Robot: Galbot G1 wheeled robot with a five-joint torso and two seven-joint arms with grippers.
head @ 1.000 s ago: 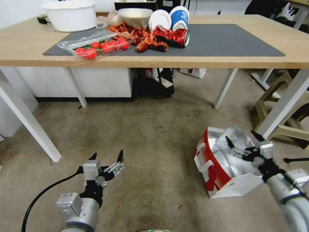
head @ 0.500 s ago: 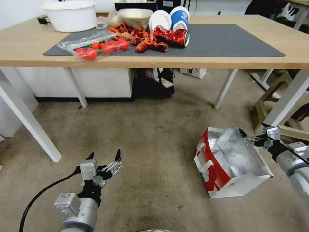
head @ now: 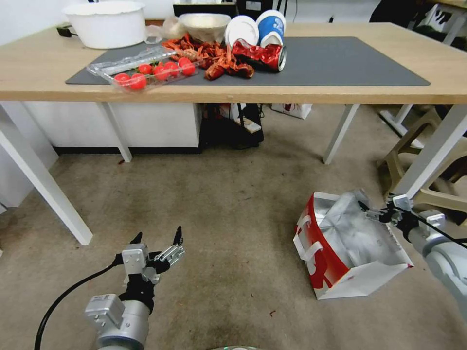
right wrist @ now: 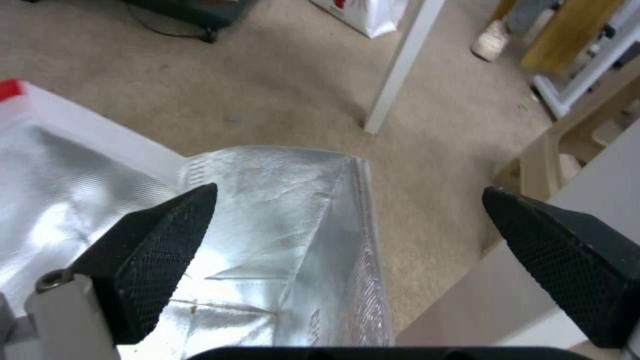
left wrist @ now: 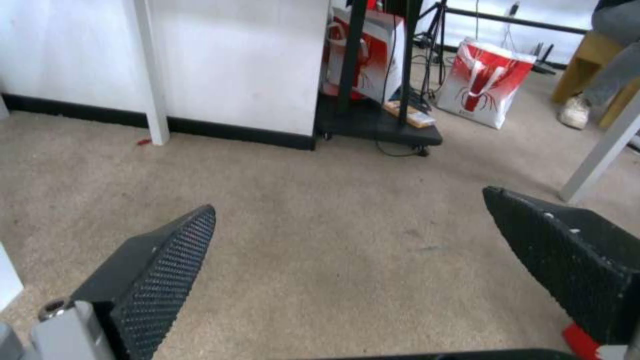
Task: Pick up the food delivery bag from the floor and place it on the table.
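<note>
Hovering wide-open, right pincer (head: 375,207) at food delivery bag (head: 340,245) rim, maybe touching foil; bag on floor (head: 219,204).

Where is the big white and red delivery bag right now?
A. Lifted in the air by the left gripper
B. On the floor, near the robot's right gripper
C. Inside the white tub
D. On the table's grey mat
B: the food delivery bag lies on the floor, with the open right gripper at its foil-lined top edge.

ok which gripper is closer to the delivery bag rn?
Right. The right gripper hangs open over the food delivery bag at its foil rim; the left gripper, open, hovers above bare floor, well aside of it.
</note>
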